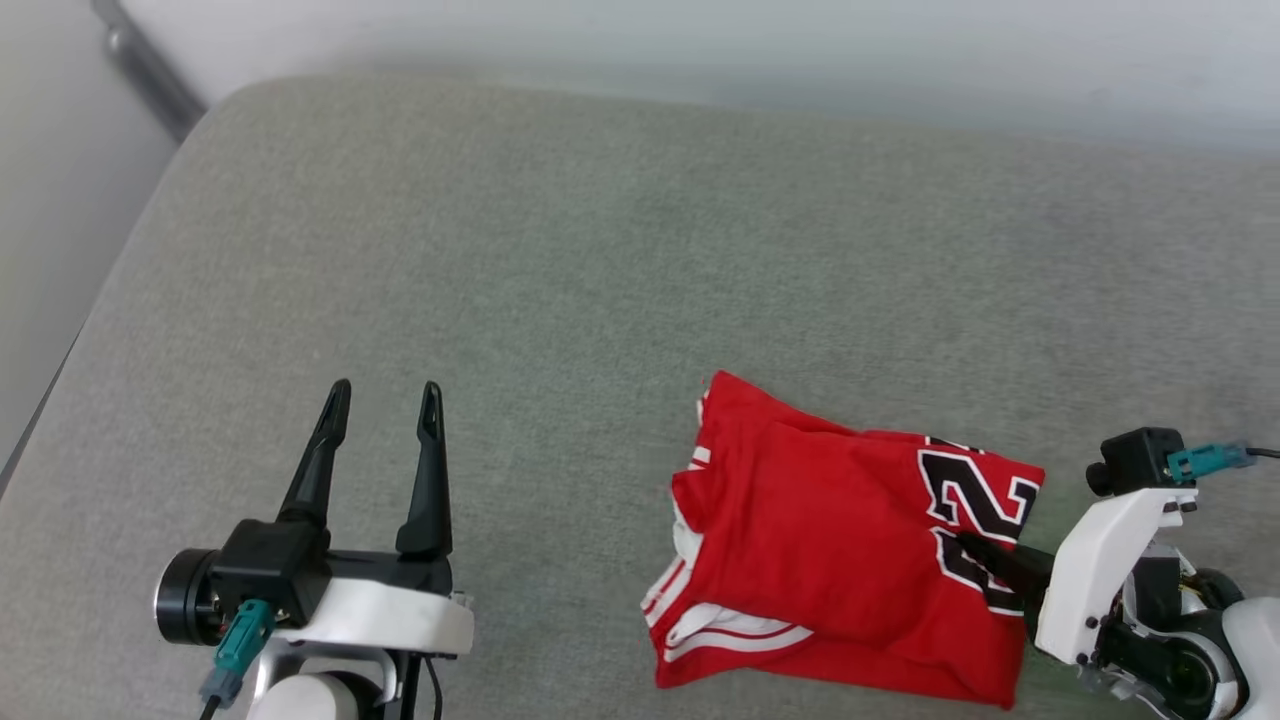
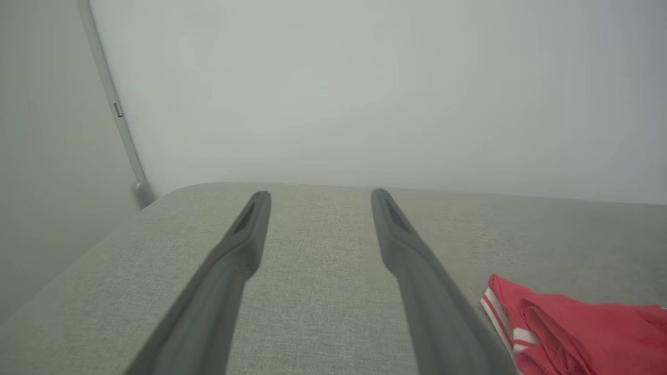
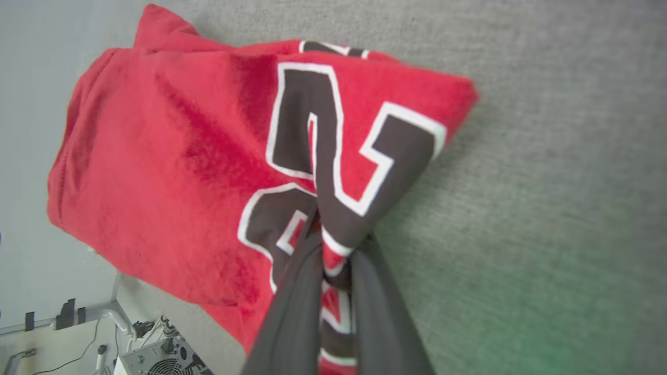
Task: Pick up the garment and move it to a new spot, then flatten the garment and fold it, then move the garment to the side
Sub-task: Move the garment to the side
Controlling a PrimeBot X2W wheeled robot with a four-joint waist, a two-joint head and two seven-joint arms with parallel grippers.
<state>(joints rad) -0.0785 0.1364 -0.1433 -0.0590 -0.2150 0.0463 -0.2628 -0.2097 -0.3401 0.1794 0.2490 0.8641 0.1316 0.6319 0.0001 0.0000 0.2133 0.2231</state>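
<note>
Grey cushion (image 1: 600, 250); right gripper (image 1: 972, 546) tips buried in garment (image 1: 820, 530).

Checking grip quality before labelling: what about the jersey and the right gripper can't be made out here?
Head view: right gripper fingertips, lost in a fold of the garment.
Right wrist view: layers pinched, hidden by the fingers.
Left wrist view: most of the garment, cut by the frame edges.

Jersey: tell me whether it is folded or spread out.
Folded. The jersey lies as a compact bundle, its number wrapping over one edge and its striped trim layered at the other.
</note>
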